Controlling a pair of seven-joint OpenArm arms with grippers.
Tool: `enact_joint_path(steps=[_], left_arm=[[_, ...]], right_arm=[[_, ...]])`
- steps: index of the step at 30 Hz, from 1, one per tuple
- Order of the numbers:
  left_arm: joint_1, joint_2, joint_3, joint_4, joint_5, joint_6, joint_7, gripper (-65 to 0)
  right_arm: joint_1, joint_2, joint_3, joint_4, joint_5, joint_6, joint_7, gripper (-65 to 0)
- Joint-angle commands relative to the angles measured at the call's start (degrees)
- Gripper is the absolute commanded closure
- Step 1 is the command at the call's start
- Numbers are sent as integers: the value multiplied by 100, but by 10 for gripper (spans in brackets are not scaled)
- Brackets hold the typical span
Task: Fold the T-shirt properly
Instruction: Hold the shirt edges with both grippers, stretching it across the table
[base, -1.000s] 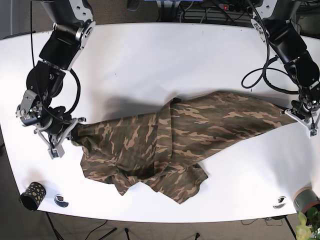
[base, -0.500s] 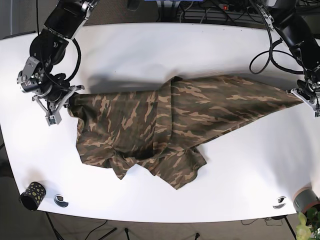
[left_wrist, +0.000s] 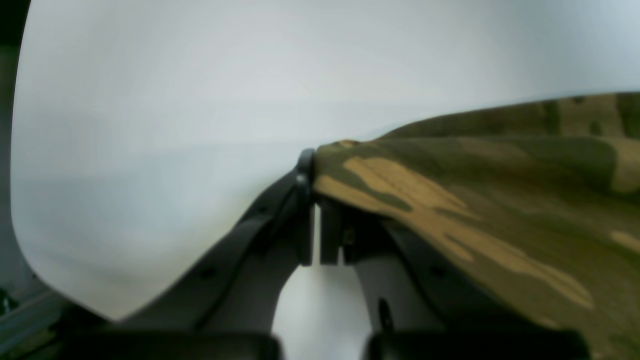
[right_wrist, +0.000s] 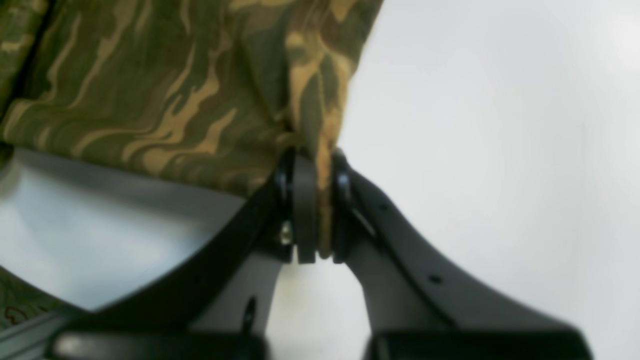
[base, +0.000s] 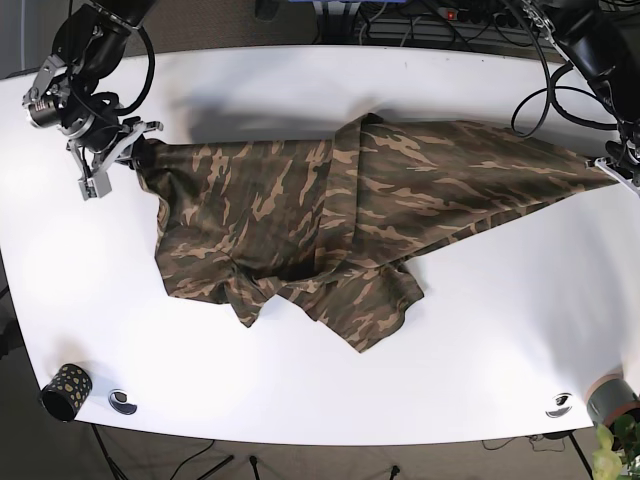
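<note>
T-shirt: camouflage T-shirt (base: 330, 215) spread across the white table (base: 300, 90), stretched from far left to far right; nearer hem bunched and wrinkled toward the middle, a fold ridge running through the centre.

Right gripper: right gripper (right_wrist: 312, 200) at the base view's far left (base: 112, 160) — jaws pressed together on a pinch of camo cloth, fabric squeezed between the pads (right_wrist: 303, 210).

Left gripper: left gripper (left_wrist: 312, 200) at the base view's right edge (base: 622, 170) — fingers nearly together, clamped on the shirt's pointed corner; cloth drapes over the right-hand finger (left_wrist: 360, 235).

Shirt ends: left end gathered at its gripper; right end tapers to a taut point.

Near edge of table: patterned cup (base: 64, 390) at near left, small round object (base: 122, 402) just beside it; another small round object (base: 560, 404) at near right.
</note>
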Motion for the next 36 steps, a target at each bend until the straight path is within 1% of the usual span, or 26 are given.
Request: enact_joint_path(steps=[1,4,6,9,11,13,30,36], left_arm=[[-98,-209,-33,101,42,47,-80,0],[-98,-236,-33,93,42,47,-80,0],[-98,-297,-33,84,42,47,-80,0],[-115,-297,-33,84,33,47,-80,0],[-124,-315,-33,84,33,47,-89,0],[-124,-324,-33,84,33,47,-89,0],[-124,-297,-33,119,33,47,-89,-3],[-115,-297,-7,119,33,47,-89,-7]], right_arm=[[-59,-77,65,141,120,8,44,0],[-182,-86,136,88,287,8,44,0],[-252,-95,206,-44,490,8,35,0],[-323,-77,294,-299,982,8,35,0],[-349,20,355,-431,1255,8,35,0],[-358,81,364,-527,1404,8,35,0],[-366,108,338,-624,1386,8,61,0],[-331,81,329,-606,1017,8,61,0]])
